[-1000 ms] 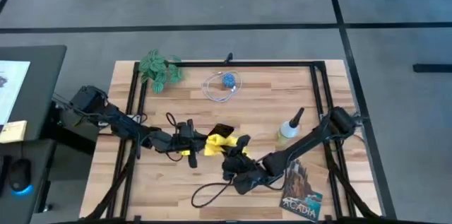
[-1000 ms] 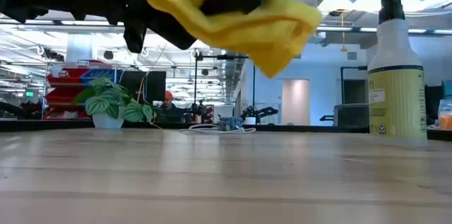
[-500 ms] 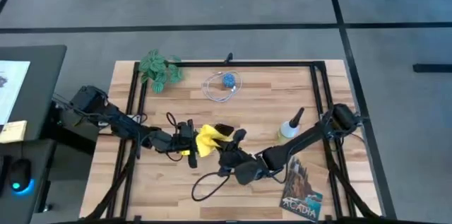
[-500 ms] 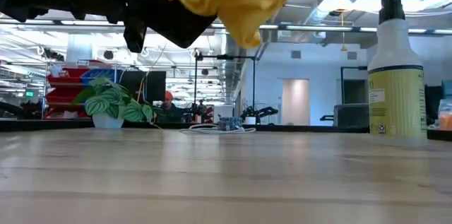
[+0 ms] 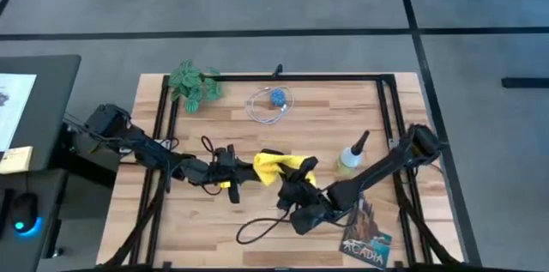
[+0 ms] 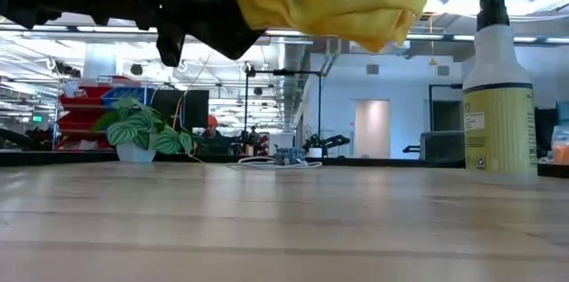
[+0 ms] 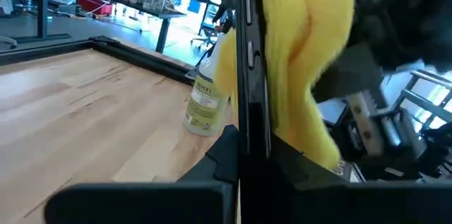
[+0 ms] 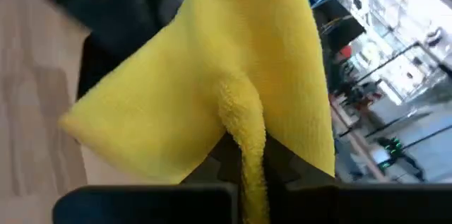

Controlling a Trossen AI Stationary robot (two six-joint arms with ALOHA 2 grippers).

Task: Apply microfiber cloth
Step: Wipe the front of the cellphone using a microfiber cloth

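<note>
Wiping is the step in hand: the right gripper [image 5: 296, 172], pinching the microfiber cloth [image 5: 276, 165], presses it against the smartphone [image 7: 253, 61], well left of the spray bottle [image 5: 351, 156]. The left gripper [image 5: 243, 172] clamps the smartphone on edge. Next, I judge, drag the cloth along its face.

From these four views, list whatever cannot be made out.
- High view: the smartphone is mostly covered by the microfiber cloth.
- Right wrist view: the cloth fills the middle of the picture and hides what is behind it.
- Low view: both arms are cut off by the top edge.
- High view: the booklet's fine print is too small to read.
</note>
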